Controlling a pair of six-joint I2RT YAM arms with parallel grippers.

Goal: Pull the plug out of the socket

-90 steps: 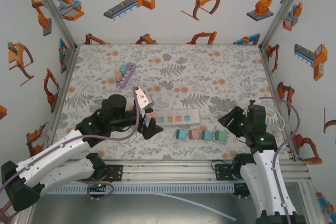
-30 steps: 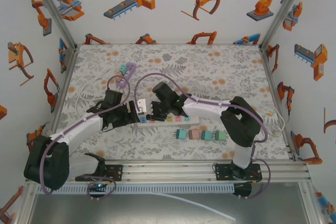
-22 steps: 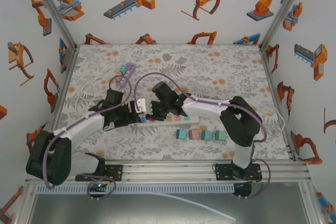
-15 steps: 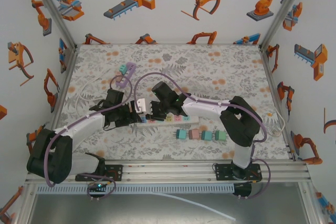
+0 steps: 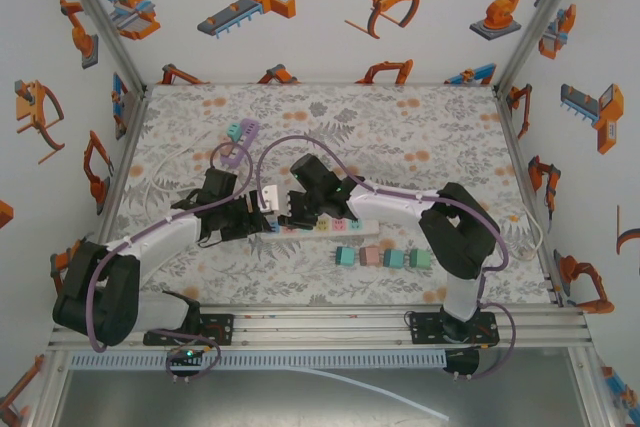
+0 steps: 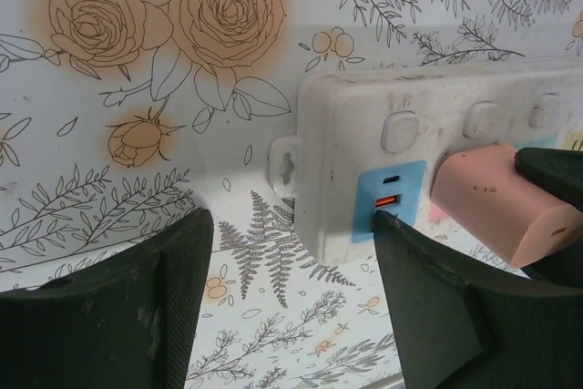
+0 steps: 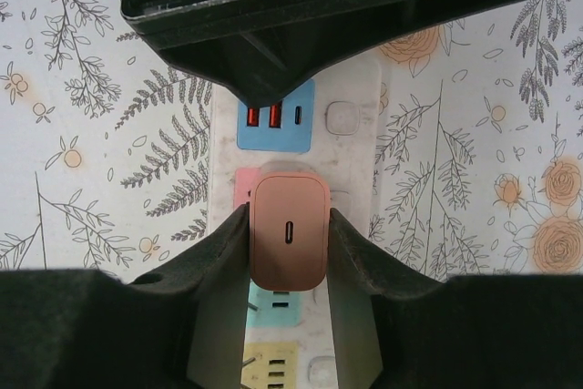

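The tabletop [image 5: 430,127] is covered with a pale cloth printed with grey ferns and orange roses. White walls [image 5: 330,37] stand on three sides, stuck over with orange and blue pictures of robot arms. A metal rail [image 5: 330,319] runs along the near edge.

A white power strip [image 5: 358,229] lies across the middle of the tabletop, somewhat toward the near edge. The pink plug [image 7: 290,230] stands on the strip's face by its left end, next to a blue panel of small ports. The right gripper [image 7: 289,216] is clamped on it, one dark finger [image 7: 219,257] pressed to each side of the plug.

The left gripper [image 6: 291,225] reaches in from the left with its fingers spread wide. The strip's left end sits in the gap between them, and I cannot tell whether either finger touches it.

Four loose plugs [image 5: 383,258], teal and pink, sit in a row just nearer than the strip. A purple strip [image 5: 237,139] carrying a teal plug lies well apart toward the far left corner.
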